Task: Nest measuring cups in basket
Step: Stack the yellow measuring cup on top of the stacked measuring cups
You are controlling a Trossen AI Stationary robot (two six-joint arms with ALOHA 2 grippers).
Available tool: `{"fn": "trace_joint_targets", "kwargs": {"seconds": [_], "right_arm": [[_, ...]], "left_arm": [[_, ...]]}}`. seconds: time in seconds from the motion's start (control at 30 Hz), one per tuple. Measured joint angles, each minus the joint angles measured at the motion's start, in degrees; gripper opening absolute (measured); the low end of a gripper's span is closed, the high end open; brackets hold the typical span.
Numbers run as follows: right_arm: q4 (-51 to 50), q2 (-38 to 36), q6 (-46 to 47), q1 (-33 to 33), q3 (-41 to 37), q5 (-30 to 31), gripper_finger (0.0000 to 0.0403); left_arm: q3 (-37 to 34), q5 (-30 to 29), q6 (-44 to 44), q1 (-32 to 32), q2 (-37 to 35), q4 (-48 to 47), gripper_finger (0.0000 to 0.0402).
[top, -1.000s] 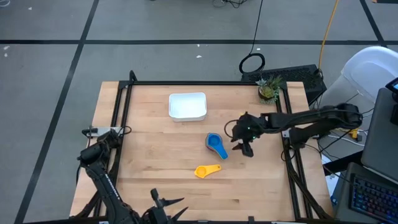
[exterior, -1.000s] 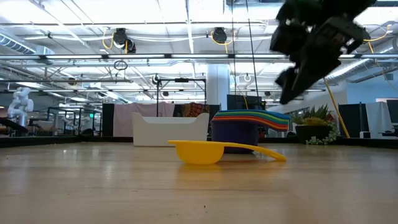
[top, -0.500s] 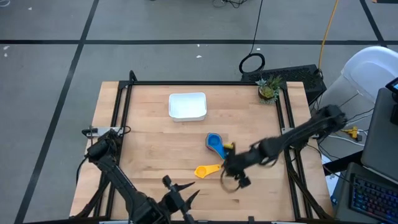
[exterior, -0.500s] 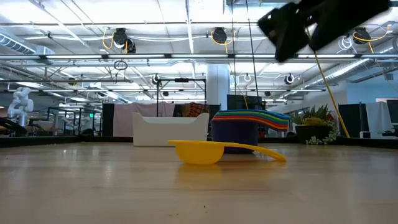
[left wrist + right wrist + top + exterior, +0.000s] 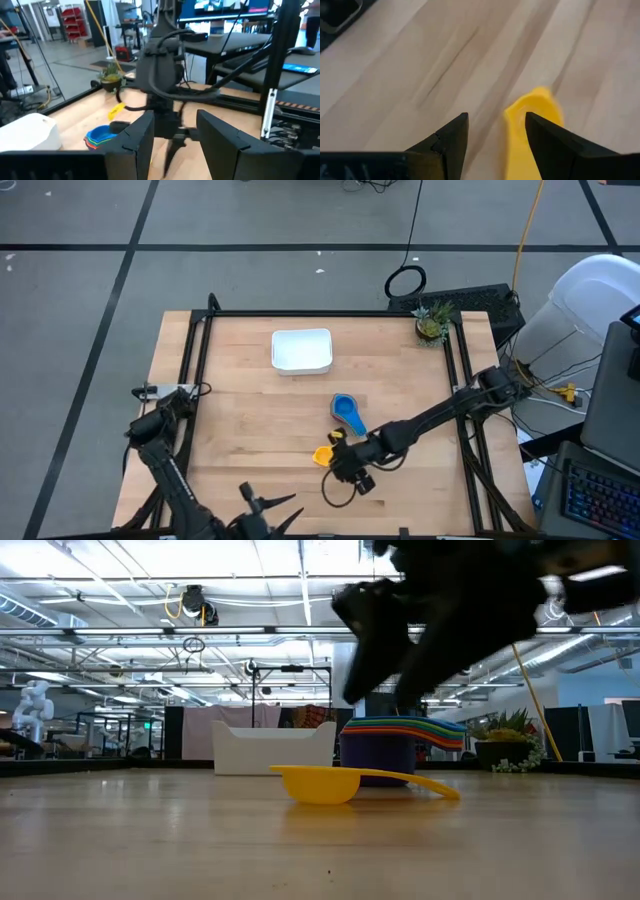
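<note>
The yellow measuring cup [image 5: 321, 456] lies bowl up on the table near the front; it also shows in the low view [image 5: 320, 783] and the right wrist view [image 5: 532, 131]. The other cups stand nested in a stack [image 5: 347, 413], light blue on top, on the table behind it. The white basket [image 5: 301, 350] stands farther back, nothing showing in it. My right gripper [image 5: 340, 464] is open just above the yellow cup, its fingers [image 5: 451, 136] over and beside the bowl, touching nothing. My left gripper [image 5: 175, 127] is open and empty at the near left [image 5: 265, 502].
A small potted plant [image 5: 432, 323] stands at the table's far right corner. A black frame rail [image 5: 330, 313] runs round the table. Bare wood lies between the basket and the stack and left of the yellow cup.
My right gripper has swung from the right of the cup stack toward the table's near edge and leftward, coming down over the yellow cup. The cups and the basket have stayed where they were.
</note>
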Motion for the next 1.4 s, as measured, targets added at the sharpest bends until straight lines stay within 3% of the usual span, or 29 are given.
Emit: {"fn": "trace_joint_targets", "kwargs": {"seconds": [0.4,0.67,1.17,1.4], "right_arm": [[1.49,1.58,-0.81,-5.22,0.80,-2.55,0.0189],[2.92,5.77,0.44,-5.11,0.77,-4.81,0.0189],[3.56,5.80,-1.23,-5.80,0.77,-4.43,0.0189],[4.26,7.63,-1.23,-6.40,0.72,-4.59,0.0164]], "left_arm": [[0.00,-0.39,0.28,-2.15,-0.07,-0.03,0.0152],[0.00,0.58,2.17,-2.12,-0.10,-0.55,0.0152],[0.00,0.67,2.10,-2.08,-0.13,-0.53,0.0152],[0.00,1.58,0.88,-2.10,-0.13,-0.49,0.0152]]}}
